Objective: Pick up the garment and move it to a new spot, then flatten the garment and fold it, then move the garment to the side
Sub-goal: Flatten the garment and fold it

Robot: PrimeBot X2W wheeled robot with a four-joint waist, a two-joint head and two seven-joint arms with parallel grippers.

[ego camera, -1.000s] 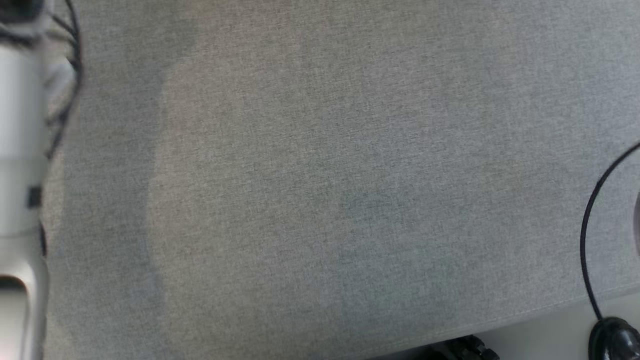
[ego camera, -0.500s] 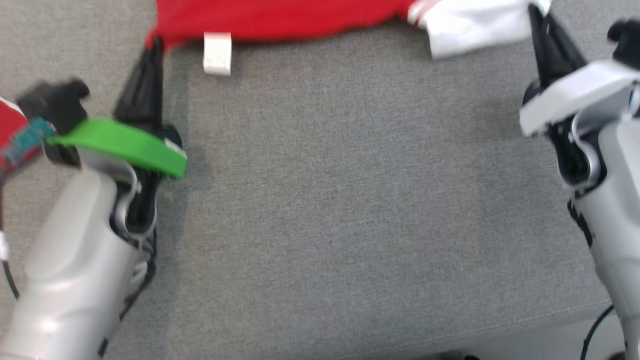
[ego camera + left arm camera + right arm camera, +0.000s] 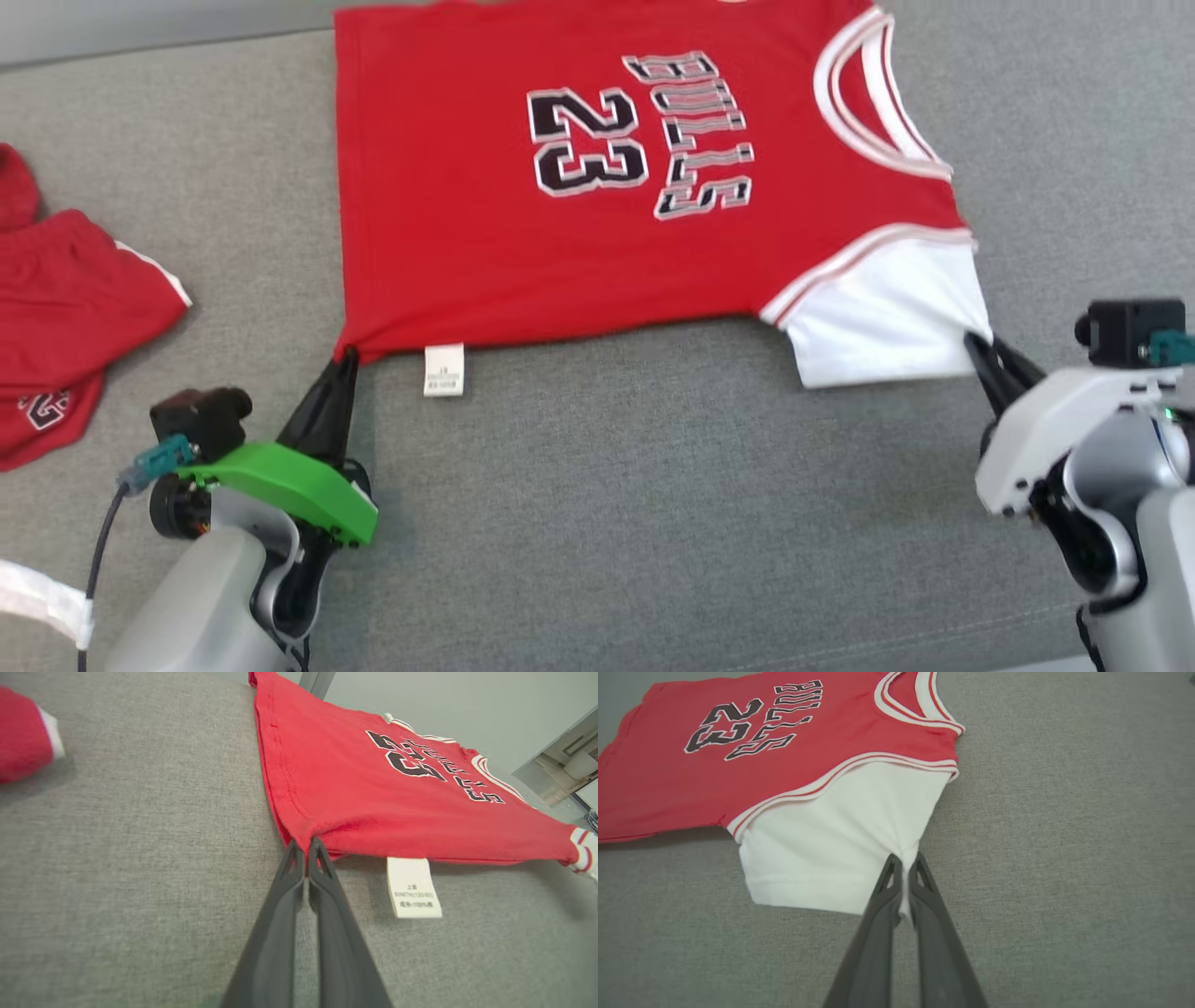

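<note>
We see the red jersey lying spread out on the grey cloth surface, printed side up, with the number 23 and the lettering showing. Its hem points toward our left and its white-trimmed neckline toward our right.

Our left gripper is pinched closed on the near hem corner of the jersey. In the left wrist view its two dark fingers meet tip to tip on the red fabric at that corner, which is drawn into a small point. A white care label hangs from the near edge just beside that corner and lies flat on the surface.

Our right gripper is clamped on the near corner of the white sleeve. In the right wrist view a sliver of white cloth sits between the closed fingers, and the sleeve is puckered where they bite. The jersey's near edge runs between our two grippers.

A second red garment lies crumpled at the left of the surface, well apart from the jersey
</note>
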